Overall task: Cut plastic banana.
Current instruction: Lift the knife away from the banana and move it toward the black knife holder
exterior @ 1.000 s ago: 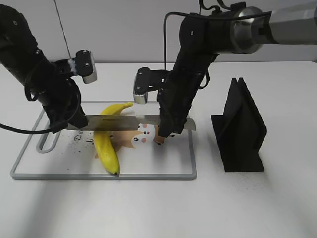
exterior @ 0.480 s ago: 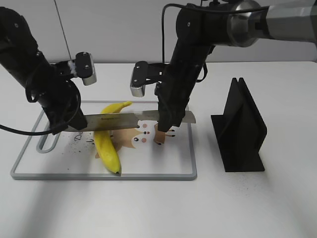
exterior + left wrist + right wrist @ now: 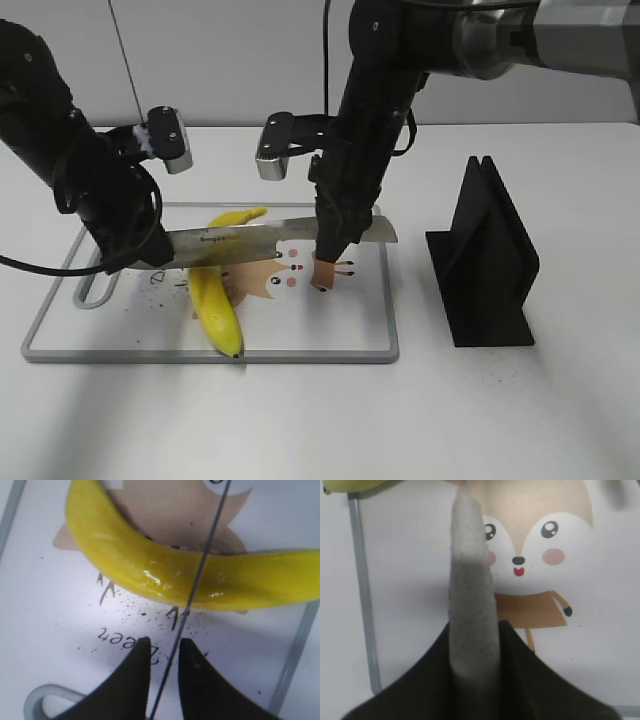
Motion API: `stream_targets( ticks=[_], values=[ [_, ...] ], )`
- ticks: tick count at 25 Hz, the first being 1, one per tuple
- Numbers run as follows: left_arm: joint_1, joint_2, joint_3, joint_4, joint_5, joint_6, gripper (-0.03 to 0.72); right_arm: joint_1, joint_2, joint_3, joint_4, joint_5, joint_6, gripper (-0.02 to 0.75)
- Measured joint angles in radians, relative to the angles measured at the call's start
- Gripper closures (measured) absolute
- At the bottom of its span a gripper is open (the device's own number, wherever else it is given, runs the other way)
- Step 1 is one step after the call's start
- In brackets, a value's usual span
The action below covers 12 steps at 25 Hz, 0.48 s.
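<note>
The plastic banana (image 3: 215,300) lies whole on the white cutting board (image 3: 360,330), stem toward the back. A long knife (image 3: 260,240) is held level above it, its blade crossing the banana's upper half. My left gripper (image 3: 150,250) is closed around the knife's left end. In the left wrist view the thin blade (image 3: 200,565) runs between my fingers (image 3: 140,680) across the banana (image 3: 165,575). My right gripper (image 3: 335,250) is shut on the knife's handle. In the right wrist view my gripper (image 3: 475,625) clamps the grey handle (image 3: 470,580); the banana (image 3: 350,485) shows at the top left.
A black slotted knife stand (image 3: 490,260) stands on the table right of the board. The board bears a cartoon fox print (image 3: 530,545) and a handle loop (image 3: 90,290) at its left end. The board's raised grey rim (image 3: 362,590) runs beside the blade.
My right arm has risen and drawn back a little, lifting the knife's right end slightly. The left arm has hardly moved. The banana has not moved.
</note>
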Motion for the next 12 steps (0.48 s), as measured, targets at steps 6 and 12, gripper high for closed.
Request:
stream_targets(
  ticks=[6,12],
  values=[
    [0.000,-0.100,0.004,0.009,0.002,-0.031,0.283,-0.001,-0.035,-0.002,0.002,0.004,0.016,0.556],
    [0.000,-0.211,0.004,0.014,0.003,-0.157,0.136,-0.003,-0.074,-0.002,-0.023,0.009,0.041,0.558]
  ],
)
